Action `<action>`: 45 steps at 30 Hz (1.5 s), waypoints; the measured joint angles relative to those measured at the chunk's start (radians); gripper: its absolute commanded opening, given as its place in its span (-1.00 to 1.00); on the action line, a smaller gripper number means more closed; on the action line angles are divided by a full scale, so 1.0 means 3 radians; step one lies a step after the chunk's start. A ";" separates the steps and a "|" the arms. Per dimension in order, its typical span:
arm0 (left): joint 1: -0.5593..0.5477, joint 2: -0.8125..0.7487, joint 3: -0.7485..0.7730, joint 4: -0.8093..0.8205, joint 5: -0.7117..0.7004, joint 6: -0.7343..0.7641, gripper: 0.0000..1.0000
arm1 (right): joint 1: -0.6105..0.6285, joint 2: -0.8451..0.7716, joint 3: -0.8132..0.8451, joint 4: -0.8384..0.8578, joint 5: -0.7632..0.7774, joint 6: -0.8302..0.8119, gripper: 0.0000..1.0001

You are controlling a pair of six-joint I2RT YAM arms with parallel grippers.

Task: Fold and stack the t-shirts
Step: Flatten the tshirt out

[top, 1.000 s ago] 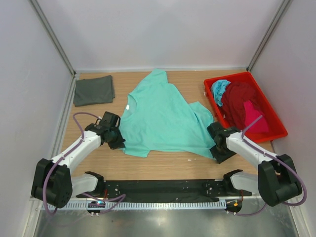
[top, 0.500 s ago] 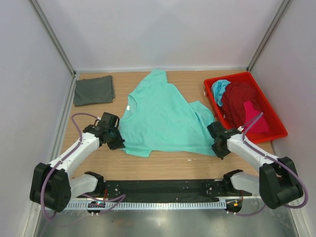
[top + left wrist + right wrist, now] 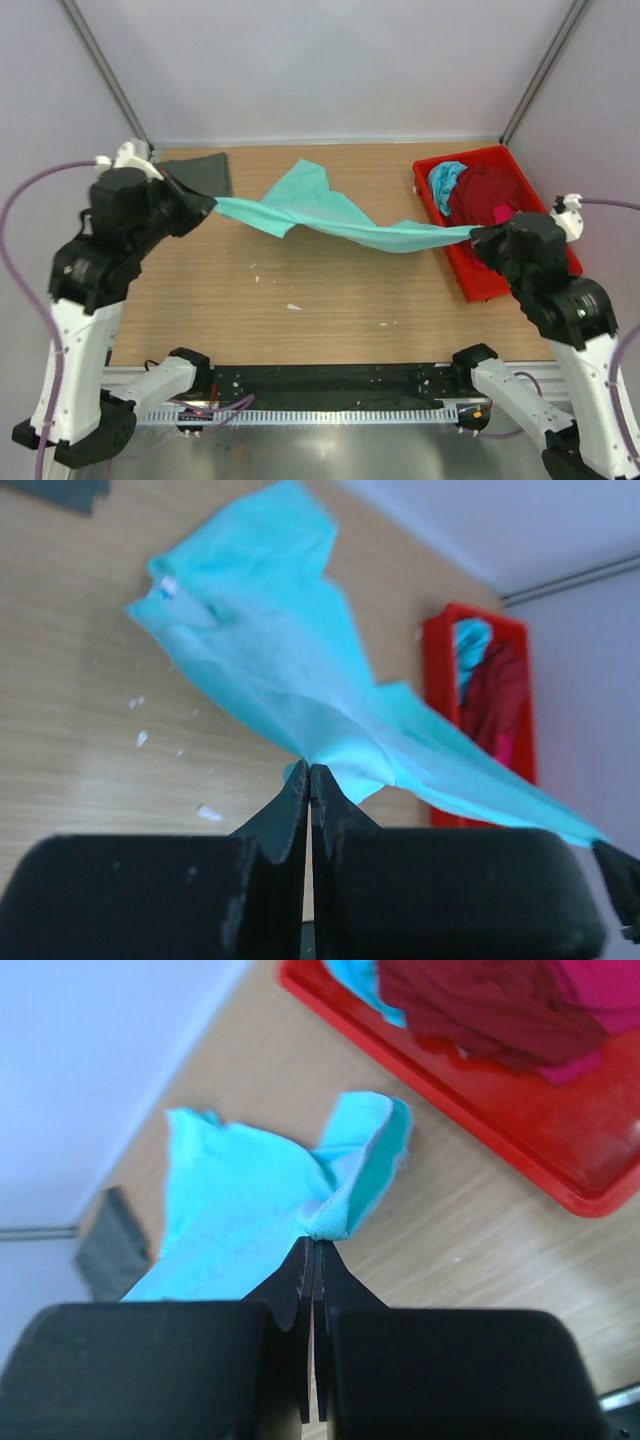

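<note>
The mint green t-shirt [image 3: 330,215] hangs stretched in the air above the table between both grippers. My left gripper [image 3: 207,203] is shut on its left end, high near the back left; the cloth shows at its tips in the left wrist view [image 3: 300,680]. My right gripper [image 3: 478,236] is shut on its right end, raised beside the tray; the cloth bunches at its tips in the right wrist view [image 3: 340,1210]. A folded dark grey t-shirt [image 3: 200,176] lies at the back left, partly hidden by the left arm. Maroon [image 3: 490,192], pink [image 3: 502,214] and turquoise [image 3: 444,178] shirts lie in the tray.
The red plastic tray [image 3: 470,275] stands at the right side of the wooden table [image 3: 300,320]. White walls close in the back and both sides. Small white specks lie on the table under the hanging shirt.
Both arms have risen sharply from the table, lifting the mint green shirt off the surface and pulling it taut between them. The shirt lay flat before.
</note>
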 measured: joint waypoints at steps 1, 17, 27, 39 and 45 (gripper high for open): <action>0.0000 -0.0001 0.0235 -0.0061 -0.0010 0.0000 -1.00 | -0.0001 -0.0061 0.0099 -0.0010 -0.0050 -0.0051 -0.97; 0.0004 0.0537 0.1943 -0.0618 -0.0295 0.0154 -1.00 | -0.0001 0.0357 0.1144 0.0483 -0.0570 -0.0540 -0.98; 0.0540 0.2504 0.2995 -0.0062 -0.0352 0.0033 -1.00 | -0.0005 0.2565 0.2022 0.1507 -0.0636 -0.1081 -0.97; 0.1362 0.2260 0.3076 0.0656 0.0896 -0.0516 -0.99 | -0.0029 0.2538 0.3039 0.1704 -0.0683 -0.1506 -0.97; 0.1372 0.1181 0.2099 0.0930 0.1111 -0.0448 -1.00 | -0.0042 0.1433 0.1587 0.1933 -0.0543 -0.1497 -0.98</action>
